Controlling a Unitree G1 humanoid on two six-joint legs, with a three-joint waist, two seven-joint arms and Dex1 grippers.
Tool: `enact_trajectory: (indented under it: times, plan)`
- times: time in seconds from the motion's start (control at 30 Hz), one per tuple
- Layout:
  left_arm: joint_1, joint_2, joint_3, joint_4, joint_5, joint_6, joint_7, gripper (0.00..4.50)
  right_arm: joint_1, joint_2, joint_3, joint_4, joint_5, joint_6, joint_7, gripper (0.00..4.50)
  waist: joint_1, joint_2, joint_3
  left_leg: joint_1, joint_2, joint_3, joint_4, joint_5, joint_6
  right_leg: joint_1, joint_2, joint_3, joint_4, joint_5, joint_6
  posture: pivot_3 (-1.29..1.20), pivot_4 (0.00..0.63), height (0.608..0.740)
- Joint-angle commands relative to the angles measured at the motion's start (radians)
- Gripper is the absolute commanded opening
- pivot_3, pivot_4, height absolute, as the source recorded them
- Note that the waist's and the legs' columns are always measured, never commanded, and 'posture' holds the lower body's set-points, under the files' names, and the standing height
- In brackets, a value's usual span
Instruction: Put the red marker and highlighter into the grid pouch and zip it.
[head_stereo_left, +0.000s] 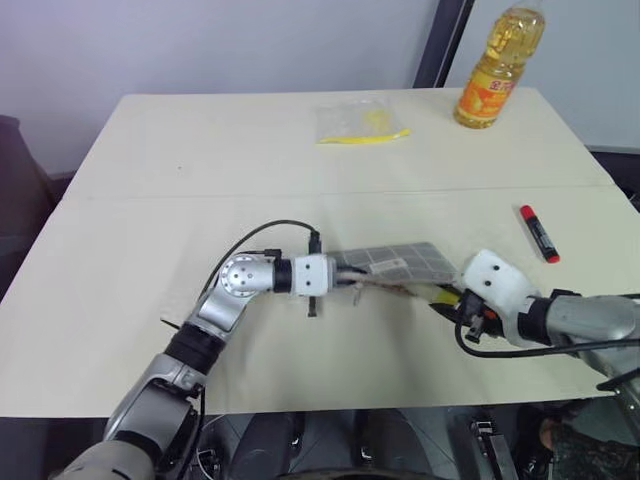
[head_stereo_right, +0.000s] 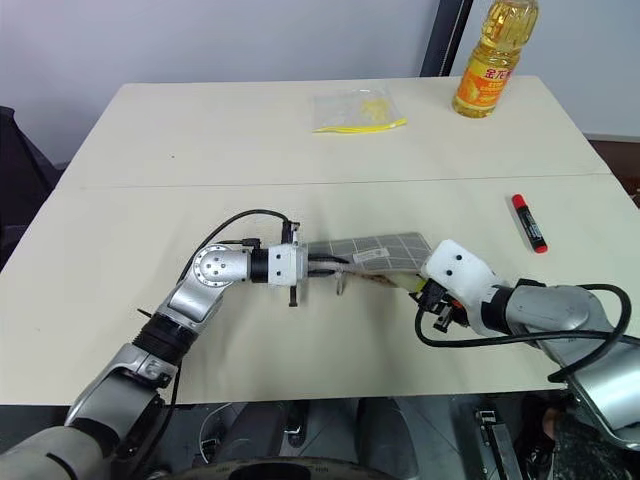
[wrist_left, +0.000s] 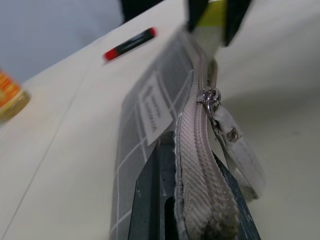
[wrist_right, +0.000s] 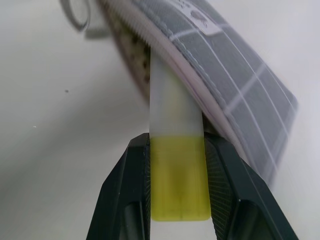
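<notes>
The grey grid pouch (head_stereo_left: 400, 264) is held up off the table, tilted, with its zipper side toward me. My left gripper (wrist_left: 192, 210) is shut on the pouch's zipper edge at its left end; the zipper pull (wrist_left: 210, 100) and its loop hang just beyond. My right gripper (wrist_right: 177, 185) is shut on the highlighter (wrist_right: 175, 150), gripping its yellow end, and the pale end pokes into the pouch's open mouth (wrist_right: 145, 65). The red marker (head_stereo_left: 538, 233) lies on the table to the right, apart from both grippers.
A clear plastic bag with a yellow strip (head_stereo_left: 362, 124) lies at the back middle of the table. An oil bottle (head_stereo_left: 499, 68) stands at the back right corner. A black cable loops over my left wrist (head_stereo_left: 270, 232).
</notes>
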Motion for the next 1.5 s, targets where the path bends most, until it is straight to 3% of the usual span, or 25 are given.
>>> enact_trajectory:
  times: [0.03, 0.1, 0.33, 0.5, 0.57, 0.87, 1.23, 1.33, 1.5]
  plan:
    - [-0.024, -0.002, -0.013, -0.022, -0.022, -0.043, -0.039, 0.0, -0.05, 0.01, -0.001, -0.035, 0.025, 0.007, 0.0, 0.89, 0.001, 0.0, 0.0, 0.0, 0.0, 0.0, 0.0, 0.0, 0.0, 0.0, 0.0, 0.0, 0.0, 0.0, 0.0, 0.0, 0.15, 0.74]
    - [-0.029, -0.004, -0.01, -0.011, -0.02, -0.046, -0.041, 0.0, -0.053, 0.011, -0.011, -0.042, 0.036, 0.012, 0.003, 0.89, 0.001, 0.0, 0.0, 0.0, 0.0, 0.0, 0.0, 0.0, 0.0, 0.0, 0.0, 0.0, 0.0, 0.0, 0.0, 0.0, 0.15, 0.74]
    - [-0.046, -0.021, 0.036, 0.041, -0.014, 0.016, 0.017, 0.0, 0.005, 0.041, -0.204, -0.079, 0.117, 0.023, 0.027, 4.35, 0.002, 0.0, 0.0, 0.0, 0.0, 0.0, 0.0, 0.0, 0.001, 0.0, 0.0, 0.0, 0.0, 0.002, 0.003, 0.0, 0.15, 0.74]
    - [-0.043, -0.048, 0.07, 0.045, -0.011, 0.133, 0.105, 0.0, 0.054, 0.104, -0.447, -0.034, 0.206, 0.052, 0.045, 4.35, 0.002, -0.001, 0.0, 0.0, 0.0, 0.0, 0.001, 0.0, 0.001, 0.001, 0.0, 0.0, 0.0, 0.002, 0.004, 0.0, 0.15, 0.74]
    - [-0.034, -0.077, 0.081, 0.038, -0.005, 0.205, 0.163, 0.0, 0.071, 0.138, -0.499, 0.052, 0.166, 0.037, 0.0, 4.35, 0.003, -0.001, 0.0, 0.001, 0.0, 0.0, 0.001, 0.0, 0.001, 0.002, 0.001, 0.0, 0.0, 0.003, 0.005, 0.0, 0.15, 0.74]
    - [-0.011, -0.198, 0.068, -0.038, 0.037, 0.415, 0.369, 0.0, -0.045, 0.307, -0.415, 0.577, -0.136, -0.15, -0.369, 4.35, -0.001, 0.0, -0.001, 0.002, 0.0, 0.0, 0.003, 0.0, 0.002, 0.002, 0.001, 0.0, 0.003, 0.003, 0.005, 0.0, 0.15, 0.74]
    - [-0.01, -0.178, 0.082, -0.067, 0.035, 0.433, 0.375, 0.0, -0.339, 0.355, -0.385, 1.151, -0.162, -0.401, -0.382, 4.35, -0.002, 0.002, -0.002, 0.002, 0.0, 0.002, 0.002, 0.001, 0.001, 0.002, 0.002, 0.002, 0.004, 0.003, 0.006, 0.0, 0.15, 0.74]
    - [-0.008, -0.169, 0.09, -0.076, 0.034, 0.437, 0.383, 0.0, -0.37, 0.344, -0.37, 1.237, -0.173, -0.437, -0.374, 3.5, 0.0, 0.002, -0.002, 0.002, 0.0, 0.002, 0.002, 0.001, 0.001, 0.002, 0.002, 0.002, 0.004, 0.003, 0.006, 0.0, 0.15, 0.74]
    - [0.006, -0.158, 0.091, -0.093, 0.031, 0.444, 0.387, 0.0, -0.373, 0.339, -0.336, 1.252, -0.182, -0.468, -0.353, 0.86, -0.002, 0.002, -0.002, 0.002, 0.0, 0.002, 0.002, 0.001, 0.002, 0.002, 0.002, 0.002, 0.004, 0.004, 0.006, 0.0, 0.15, 0.74]
